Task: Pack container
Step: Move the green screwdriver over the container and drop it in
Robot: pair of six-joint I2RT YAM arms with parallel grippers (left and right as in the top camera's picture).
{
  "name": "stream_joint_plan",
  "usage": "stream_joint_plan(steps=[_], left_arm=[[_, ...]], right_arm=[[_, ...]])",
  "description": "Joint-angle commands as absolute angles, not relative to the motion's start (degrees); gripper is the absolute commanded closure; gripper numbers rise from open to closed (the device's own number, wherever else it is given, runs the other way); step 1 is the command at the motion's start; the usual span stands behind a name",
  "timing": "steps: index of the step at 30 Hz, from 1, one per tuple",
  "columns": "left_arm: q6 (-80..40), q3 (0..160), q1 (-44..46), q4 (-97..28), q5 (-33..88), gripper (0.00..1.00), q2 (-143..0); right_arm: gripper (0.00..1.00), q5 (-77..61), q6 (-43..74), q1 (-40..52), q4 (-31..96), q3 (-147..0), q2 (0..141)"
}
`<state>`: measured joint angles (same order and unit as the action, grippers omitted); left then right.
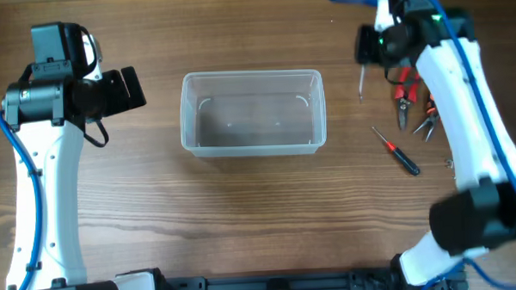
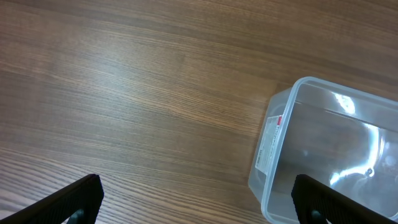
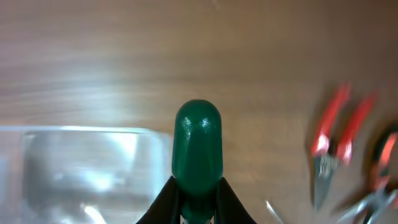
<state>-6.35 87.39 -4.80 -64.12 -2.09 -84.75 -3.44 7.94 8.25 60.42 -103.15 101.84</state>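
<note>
Wood-grain table (image 1: pixel 243 223) fills all my views. My left claw (image 2: pixel 196 193) is spread wide with nothing in it, and the clear container (image 2: pixel 323 155) sits just ahead of it to the right, with a white sticker (image 2: pixel 272 134) on the end wall too small to read. My right claw (image 3: pixel 198 204) is clamped on a green-handled screwdriver (image 3: pixel 198 146), with the container to its left and red-handled pliers (image 3: pixel 333 140) to its right.
</note>
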Motion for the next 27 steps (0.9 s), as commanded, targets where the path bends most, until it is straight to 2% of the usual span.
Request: stream_joint_plan(steps=[1, 4, 8, 19, 21, 23, 24, 25, 27], left_arm=[[-6.90, 88.14, -5.17, -64.14, -1.56, 0.00, -85.19], [-6.90, 88.14, -5.17, -64.20, -1.56, 0.00, -85.19], [-6.90, 88.14, -5.15, -65.01, -1.58, 0.00, -85.19], [-6.90, 88.14, -5.17, -64.99, -1.56, 0.00, -85.19], [-6.90, 88.14, -5.15, -64.99, -1.56, 0.00, -85.19], [-6.90, 88.14, -5.17, -64.99, -1.56, 0.00, -85.19], [-6.90, 88.14, -5.15, -64.99, -1.56, 0.00, -85.19], [-6.90, 88.14, -5.17, -64.99, -1.56, 0.00, -85.19], [-6.90, 88.14, -5.17, -64.99, -1.56, 0.00, -85.19]], right_arm=[[0.96, -10.15, -16.34, 17.63, 60.97, -105.45, 99.74], [0.96, -16.86, -34.83, 25.39, 60.42, -105.43, 100.31], [0.96, -16.82, -48.36, 30.52, 59.18, -105.38, 104.01], [0.95, -18.57, -46.30, 30.96, 63.57, -105.36, 126.26], [0.67, -18.55, -46.28, 30.96, 64.36, -105.36, 127.22], [0.52, -18.55, -45.08, 30.96, 64.16, -105.36, 127.22], [0.34, -18.55, -43.05, 30.96, 64.10, -105.36, 127.22], [0.26, -18.55, -41.69, 30.96, 64.10, -105.36, 127.22], [0.24, -18.55, -38.87, 30.96, 64.10, -105.38, 127.09]])
